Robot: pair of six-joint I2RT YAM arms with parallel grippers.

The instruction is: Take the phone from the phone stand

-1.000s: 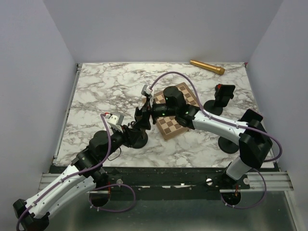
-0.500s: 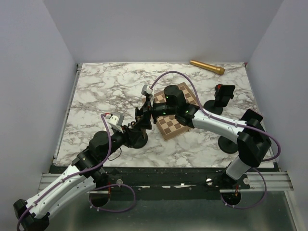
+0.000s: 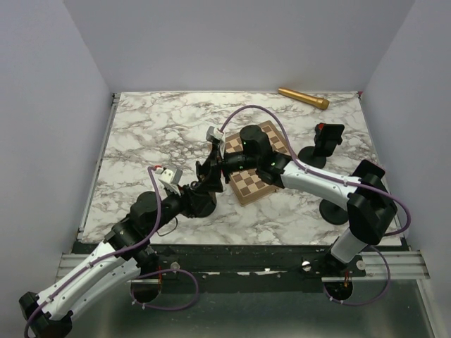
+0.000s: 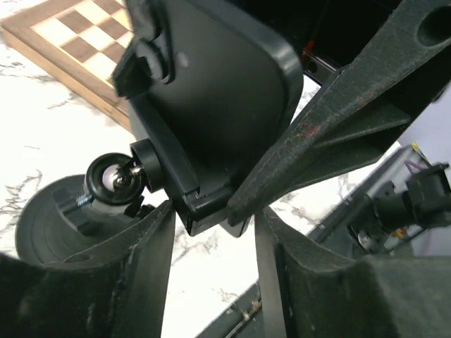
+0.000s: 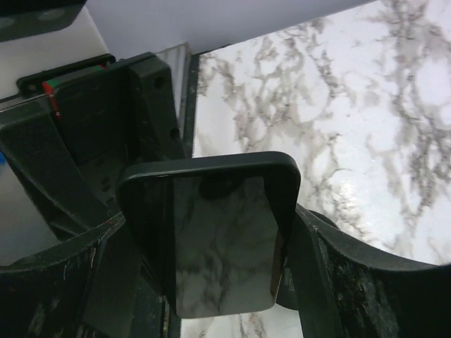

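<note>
Black phone stands upright, clenched between the 2 fingers of the right tool, its glass mirroring the marble surface. The left tool straddles the lower edge of the phone stand cradle; gripping or released, I cannot tell. A chessboard lies beyond it.

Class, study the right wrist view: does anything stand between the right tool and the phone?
Nothing visible does. The right tool has its fingers against both sides of the phone; the stand's cradle lies behind the phone, not between.
</note>
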